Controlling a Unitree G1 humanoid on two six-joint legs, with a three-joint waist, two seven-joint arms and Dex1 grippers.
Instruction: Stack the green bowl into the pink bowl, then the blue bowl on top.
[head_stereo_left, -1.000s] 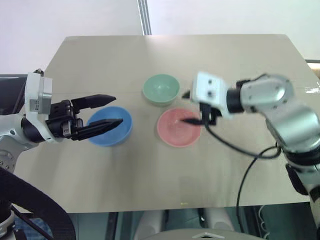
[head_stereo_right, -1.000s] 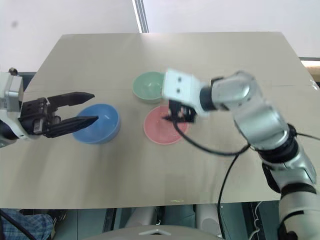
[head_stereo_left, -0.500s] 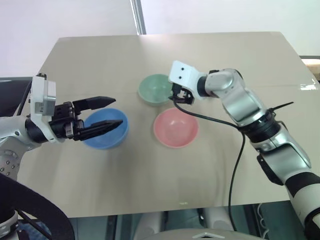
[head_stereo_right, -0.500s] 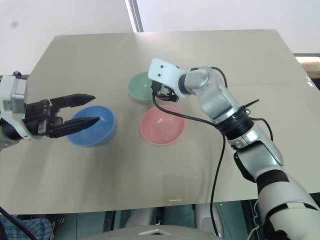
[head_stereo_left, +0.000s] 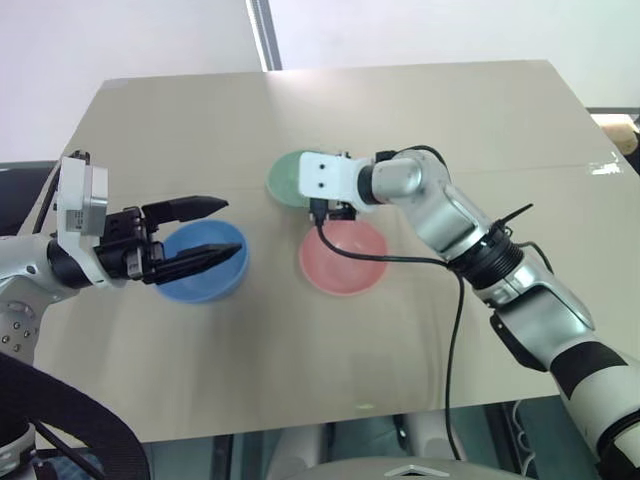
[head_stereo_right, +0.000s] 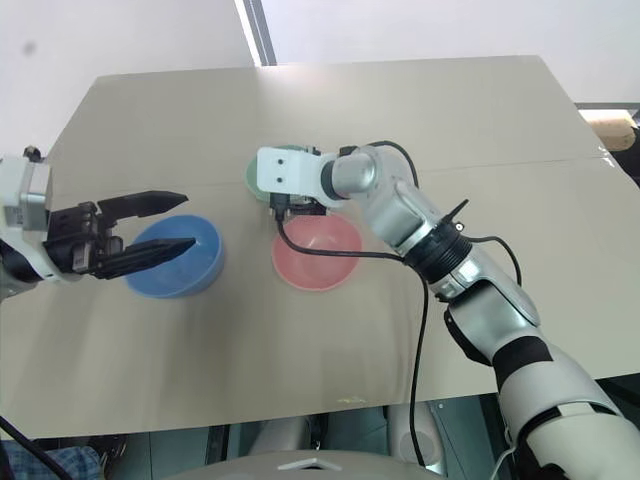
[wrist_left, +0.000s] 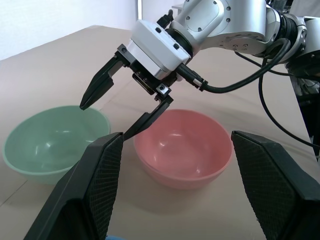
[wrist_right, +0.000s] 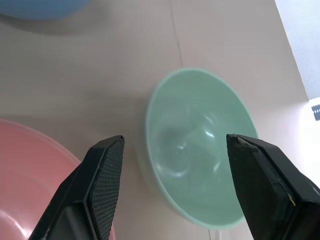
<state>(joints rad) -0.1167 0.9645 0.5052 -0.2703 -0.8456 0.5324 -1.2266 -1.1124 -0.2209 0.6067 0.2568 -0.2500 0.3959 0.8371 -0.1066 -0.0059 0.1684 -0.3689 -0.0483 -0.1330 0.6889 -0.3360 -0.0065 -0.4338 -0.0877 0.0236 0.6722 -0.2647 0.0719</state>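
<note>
Pale beige table (head_stereo_left: 400, 90) carries three bowls in the head view: the right gripper (head_stereo_left: 330, 212), fingers apart and empty, hangs between the green bowl (head_stereo_left: 284, 176) and the pink bowl (head_stereo_left: 343, 256). The left gripper (head_stereo_left: 214, 231), also spread and empty, hovers over the blue bowl (head_stereo_left: 203, 262). Left wrist view: both other bowls lie ahead. Right wrist view: its fingers straddle the green bowl's near rim.

Mint-green bowl (wrist_right: 200, 145), salmon-pink bowl (head_stereo_left: 343, 258), sky-blue bowl (head_stereo_left: 203, 262), all plain
</note>
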